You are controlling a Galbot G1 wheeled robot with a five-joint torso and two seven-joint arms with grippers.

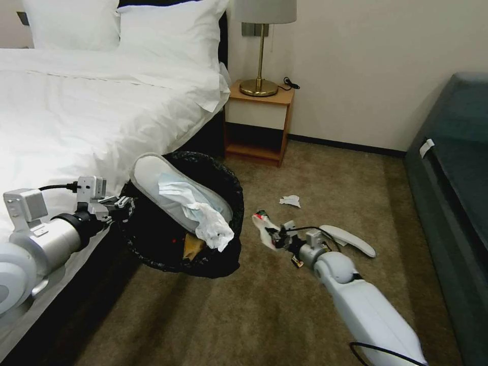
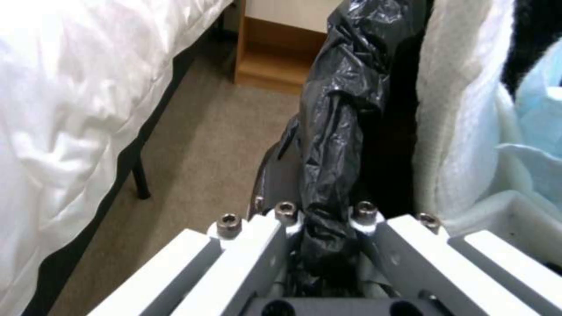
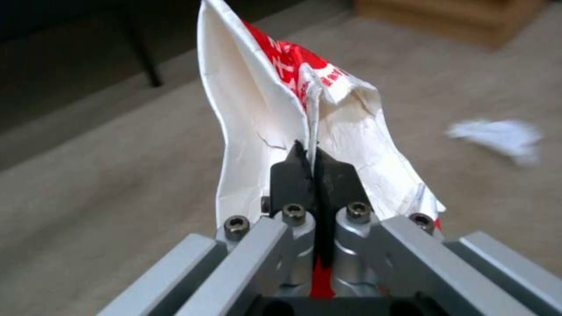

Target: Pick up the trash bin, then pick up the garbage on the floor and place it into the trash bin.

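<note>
Beside the trash bin, right tool pinches wrapper, long axis pointing binward.

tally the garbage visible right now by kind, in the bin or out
Slippers: 2, one in the trash bin, one on the carpet.
Tissues: 2, one in the bin, one on the carpet.
Red-and-white wrapper: 1, pinched in the right tool.
Tan paper: 1, in the bin.
Face mask: 1, in the bin.
Small wrapper: 1, on the carpet.
Total: 8
</note>
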